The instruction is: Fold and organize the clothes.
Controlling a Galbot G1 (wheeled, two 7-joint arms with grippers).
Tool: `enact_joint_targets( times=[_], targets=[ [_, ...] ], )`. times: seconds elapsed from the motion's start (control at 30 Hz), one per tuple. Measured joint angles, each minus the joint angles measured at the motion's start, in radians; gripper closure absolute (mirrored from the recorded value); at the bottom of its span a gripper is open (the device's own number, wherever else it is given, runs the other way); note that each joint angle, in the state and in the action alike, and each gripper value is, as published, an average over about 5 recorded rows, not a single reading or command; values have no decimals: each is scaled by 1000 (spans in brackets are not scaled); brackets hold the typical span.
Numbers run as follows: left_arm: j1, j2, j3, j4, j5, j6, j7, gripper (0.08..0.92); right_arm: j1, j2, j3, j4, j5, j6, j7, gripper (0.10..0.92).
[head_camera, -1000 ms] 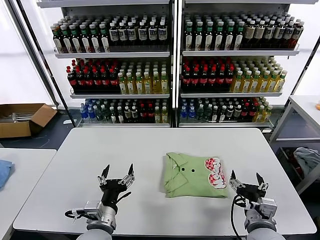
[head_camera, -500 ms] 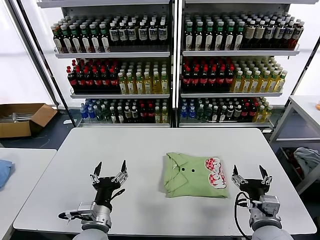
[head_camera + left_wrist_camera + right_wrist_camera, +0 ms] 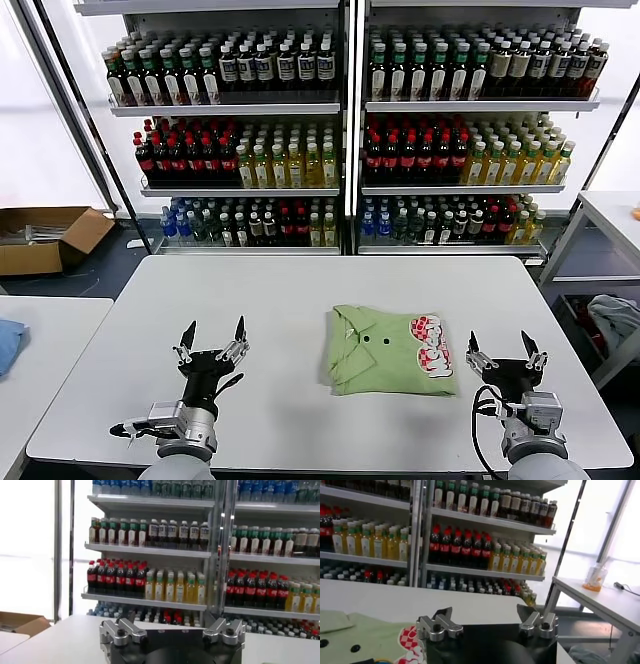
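The light green polo shirt (image 3: 388, 349) lies folded into a rectangle on the white table (image 3: 300, 300), right of centre, collar and buttons at its left, red-and-white print at its right. Part of it shows in the right wrist view (image 3: 365, 640). My left gripper (image 3: 212, 338) is open and empty, pointing forward near the table's front left, well left of the shirt. My right gripper (image 3: 503, 349) is open and empty, pointing forward just right of the shirt. Each shows in its own wrist view, the left (image 3: 170, 627) and the right (image 3: 487, 617).
Shelves of bottles (image 3: 345, 130) stand behind the table. A cardboard box (image 3: 45, 238) lies on the floor at the far left. A side table with blue cloth (image 3: 8, 340) is at the left. A grey-white cloth heap (image 3: 615, 318) lies under another table at the right.
My left gripper has risen slightly and moved to the left. My right gripper has shifted slightly right, away from the shirt. The shirt has not moved.
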Motion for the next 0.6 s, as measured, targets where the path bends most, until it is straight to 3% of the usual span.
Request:
enact_joint_targets(
  times=[0.6],
  targets=[
    [-5, 0, 1, -8, -1, 33, 22, 177, 14, 1, 6, -9, -3, 5, -3, 203]
  ],
)
